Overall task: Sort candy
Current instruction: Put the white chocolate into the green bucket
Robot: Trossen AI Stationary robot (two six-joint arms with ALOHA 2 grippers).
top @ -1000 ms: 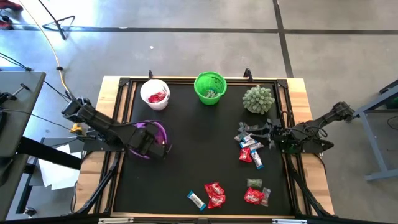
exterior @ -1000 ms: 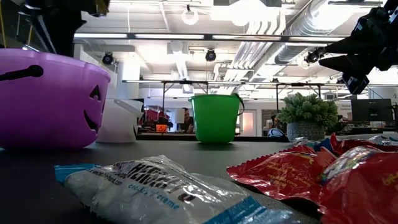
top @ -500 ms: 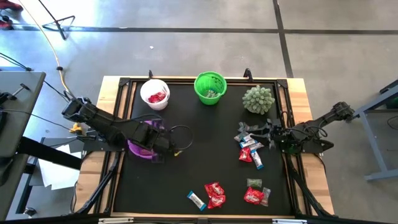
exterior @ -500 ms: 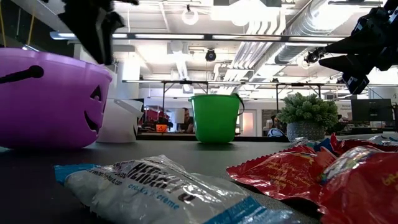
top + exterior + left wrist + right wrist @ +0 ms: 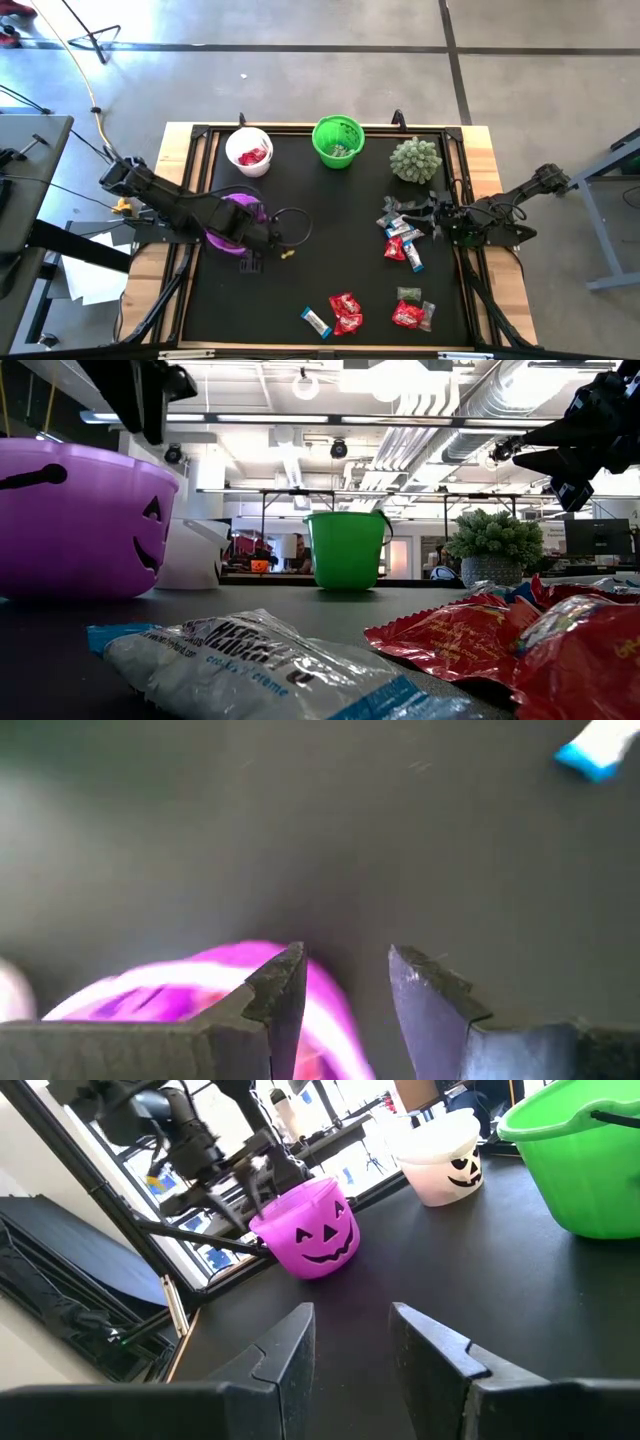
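Candy lay scattered across the mat's right and near parts; wrappers too small to read from above. Red pieces sat in white bucket. Left gripper hung by purple bucket, fingers parted, apparently empty. Right gripper parted, empty, beside candy.

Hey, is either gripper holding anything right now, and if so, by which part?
Nothing is held. The left gripper hangs open over the purple bucket with an empty gap, and the right gripper waits open near the candy.
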